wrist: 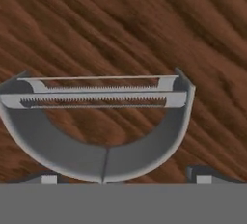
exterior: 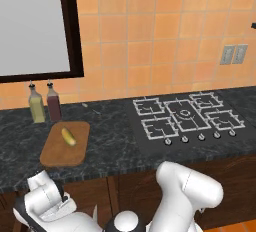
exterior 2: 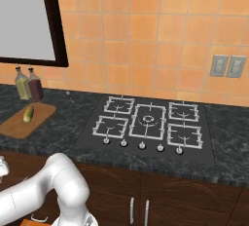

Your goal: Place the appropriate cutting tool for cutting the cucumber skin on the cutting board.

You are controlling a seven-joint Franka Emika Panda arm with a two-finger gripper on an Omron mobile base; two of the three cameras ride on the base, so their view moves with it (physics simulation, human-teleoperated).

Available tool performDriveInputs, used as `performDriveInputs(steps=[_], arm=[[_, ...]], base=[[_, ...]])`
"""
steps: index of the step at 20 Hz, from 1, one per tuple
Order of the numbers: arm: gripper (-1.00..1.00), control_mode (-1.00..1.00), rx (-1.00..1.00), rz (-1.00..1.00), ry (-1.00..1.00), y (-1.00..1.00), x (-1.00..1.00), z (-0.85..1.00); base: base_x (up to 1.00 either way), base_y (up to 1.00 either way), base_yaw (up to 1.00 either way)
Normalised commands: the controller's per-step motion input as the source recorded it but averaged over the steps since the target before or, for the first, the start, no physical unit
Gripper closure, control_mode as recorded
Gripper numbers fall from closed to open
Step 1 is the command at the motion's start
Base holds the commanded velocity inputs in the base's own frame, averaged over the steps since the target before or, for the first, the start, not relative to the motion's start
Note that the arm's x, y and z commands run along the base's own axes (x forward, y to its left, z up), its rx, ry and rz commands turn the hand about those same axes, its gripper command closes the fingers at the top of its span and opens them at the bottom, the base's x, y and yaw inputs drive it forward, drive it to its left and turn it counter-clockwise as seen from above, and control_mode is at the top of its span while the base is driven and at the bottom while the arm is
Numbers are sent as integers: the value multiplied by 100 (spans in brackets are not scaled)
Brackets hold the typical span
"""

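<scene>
Peeler (wrist: 99, 121) is filling the hand view, its rounded head arching away from the camera with the serrated blade bar lying crosswise near the middle. Its handle is running down toward the bottom edge, between the two fingertips (wrist: 203, 177), so the long axis is lying along the gripper's (wrist: 123, 178) own line of sight. The tips are sitting well apart at either side of the handle; whether they are actually pressing on it cannot be told. Brown wood grain is showing behind the peeler. From the left base view, the cutting board (exterior: 55, 153) is lying on the dark counter (exterior: 110, 131) with the cucumber (exterior: 68, 136) resting on it, angled diagonally. Two bottles (exterior: 44, 103) are standing behind the board, and the stove (exterior: 185, 116) is sitting to the right.
</scene>
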Motion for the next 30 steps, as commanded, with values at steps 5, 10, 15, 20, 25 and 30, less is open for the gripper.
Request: performDriveInputs(steps=[5,10,15,20,25,30], arm=[[100,-100,1,0,0,1,0,-33],[100,-100,5,0,0,0,0,-1],[100,-100,0,2,-4,0,-26,60],[100,-100,0,7,-9,0,-77,100],[100,-100,0,11,-12,0,-20,100],[100,-100,0,8,-4,0,41,100]], base=[[0,0,0],[0,0,0],[0,0,0],[0,0,0],[0,0,0],[0,0,0]])
